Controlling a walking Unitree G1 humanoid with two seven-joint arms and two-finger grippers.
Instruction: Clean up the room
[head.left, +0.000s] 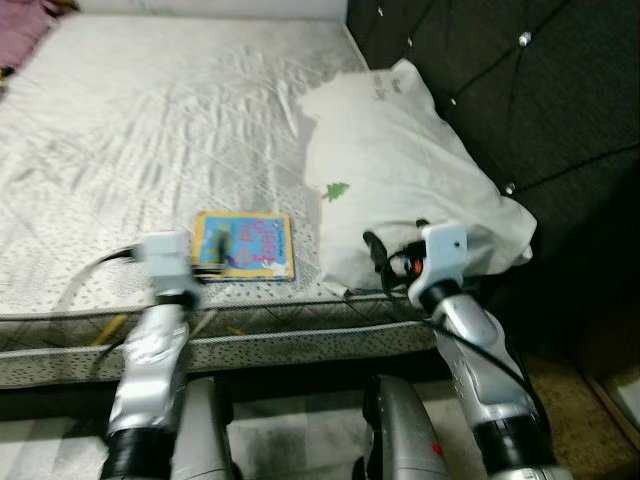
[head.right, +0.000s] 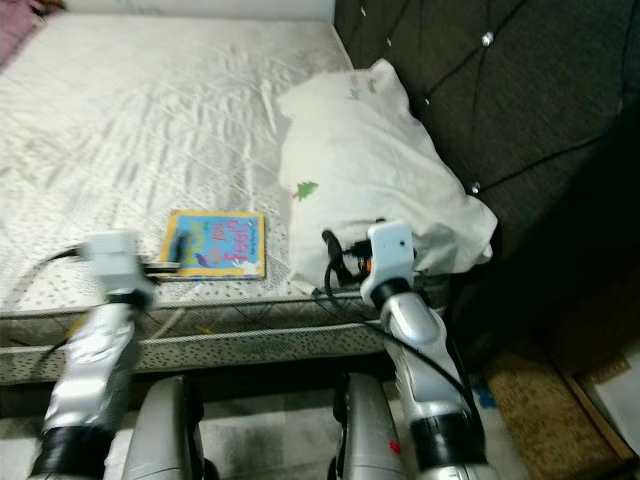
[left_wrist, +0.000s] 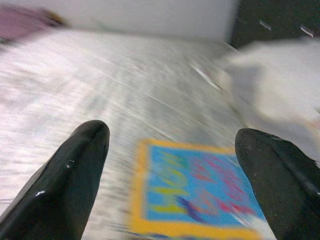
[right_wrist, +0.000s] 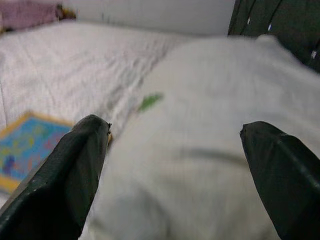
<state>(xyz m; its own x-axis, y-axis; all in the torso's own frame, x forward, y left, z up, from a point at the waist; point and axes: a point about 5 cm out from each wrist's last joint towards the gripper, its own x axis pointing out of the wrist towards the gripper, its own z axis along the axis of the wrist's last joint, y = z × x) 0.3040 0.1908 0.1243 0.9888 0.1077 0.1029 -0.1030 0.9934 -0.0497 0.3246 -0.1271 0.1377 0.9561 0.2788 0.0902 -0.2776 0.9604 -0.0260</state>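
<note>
A colourful book (head.left: 245, 245) with a yellow border lies flat on the white mattress (head.left: 150, 130) near its front edge. My left gripper (left_wrist: 170, 175) hovers open just short of the book (left_wrist: 195, 195), its fingers spread wide. A white pillow (head.left: 400, 170) with a small green tree mark rests against the dark headboard on the right. My right gripper (right_wrist: 175, 175) is open at the pillow's near end (right_wrist: 200, 150), which sits below its spread fingers.
A dark tufted headboard (head.left: 520, 90) runs along the right side. Purple fabric (head.left: 25, 35) lies at the far left corner of the bed. The mattress edge (head.left: 260, 335) is right in front of my body, with brown floor (head.left: 580, 410) at lower right.
</note>
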